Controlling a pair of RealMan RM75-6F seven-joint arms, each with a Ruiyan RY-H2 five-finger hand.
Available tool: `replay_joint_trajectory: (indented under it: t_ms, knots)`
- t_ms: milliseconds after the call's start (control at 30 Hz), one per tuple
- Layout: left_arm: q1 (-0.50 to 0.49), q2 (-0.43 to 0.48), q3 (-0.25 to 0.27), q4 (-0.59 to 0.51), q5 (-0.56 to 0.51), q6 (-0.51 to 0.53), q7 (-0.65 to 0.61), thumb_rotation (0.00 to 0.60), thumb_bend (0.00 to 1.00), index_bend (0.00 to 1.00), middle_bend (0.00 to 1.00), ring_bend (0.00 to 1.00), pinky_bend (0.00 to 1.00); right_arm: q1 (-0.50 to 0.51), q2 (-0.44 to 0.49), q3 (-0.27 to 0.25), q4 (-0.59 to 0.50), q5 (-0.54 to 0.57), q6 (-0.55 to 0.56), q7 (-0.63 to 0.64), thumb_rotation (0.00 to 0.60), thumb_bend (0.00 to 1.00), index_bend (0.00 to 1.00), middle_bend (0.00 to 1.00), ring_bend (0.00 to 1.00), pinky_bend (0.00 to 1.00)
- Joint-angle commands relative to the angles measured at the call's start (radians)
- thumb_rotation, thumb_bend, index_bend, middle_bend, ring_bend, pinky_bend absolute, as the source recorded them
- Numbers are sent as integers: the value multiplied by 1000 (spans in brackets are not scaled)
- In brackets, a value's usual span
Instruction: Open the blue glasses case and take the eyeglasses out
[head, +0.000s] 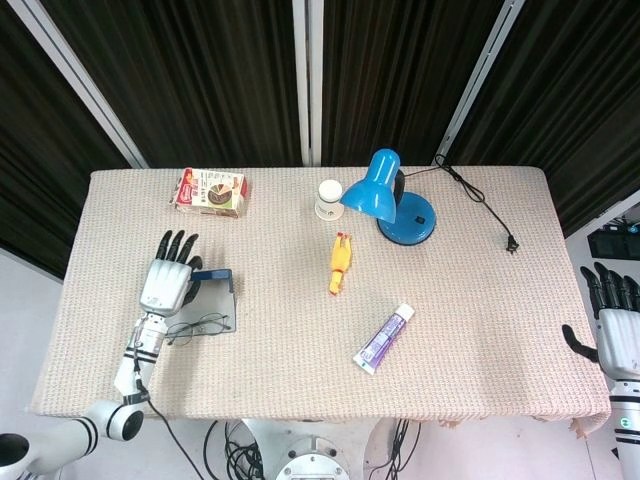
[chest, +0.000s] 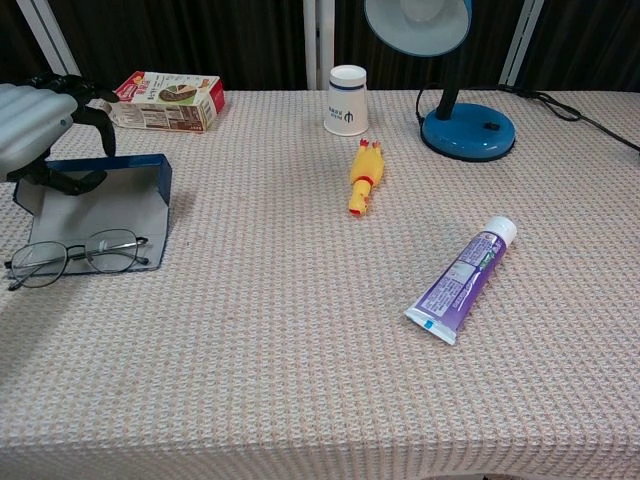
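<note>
Left hand (head: 166, 282) around back wall of open blue rectangular glasses case (chest: 110, 205) near table's left edge. Thin wire-framed eyeglasses (chest: 72, 258) lying at case's front rim, partly on woven beige tablecloth (head: 300, 340). Right hand (head: 617, 320) fingers apart, empty, beyond table's right edge.

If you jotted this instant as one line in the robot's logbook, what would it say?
glasses case: open | eyeglasses: out, lying at case's front edge | left hand: around case's back wall | right hand: off table edge, open
</note>
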Motion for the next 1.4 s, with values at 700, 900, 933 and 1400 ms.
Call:
replay_joint_trajectory:
  t_ms: [700, 900, 933, 1400]
  knots:
    - [152, 302, 2, -617, -174, -24, 36, 600, 208, 202, 63, 0, 2, 1, -7, 1, 18, 0, -5, 21, 600, 236, 0, 0, 0, 0]
    - [173, 296, 54, -666, -172, -32, 68, 600, 209, 217, 67, 0, 3, -1, -6, -2, 16, -13, 4, 29, 600, 235, 0, 0, 0, 0]
    - [174, 290, 58, -668, -175, -33, 72, 600, 209, 221, 68, 0, 3, -2, -4, -2, 15, -14, 6, 31, 600, 235, 0, 0, 0, 0]
    - [164, 206, 45, -602, -226, -48, 122, 600, 235, 303, 84, 0, 4, -7, 1, -3, 24, -16, 7, 53, 600, 236, 0, 0, 0, 0]
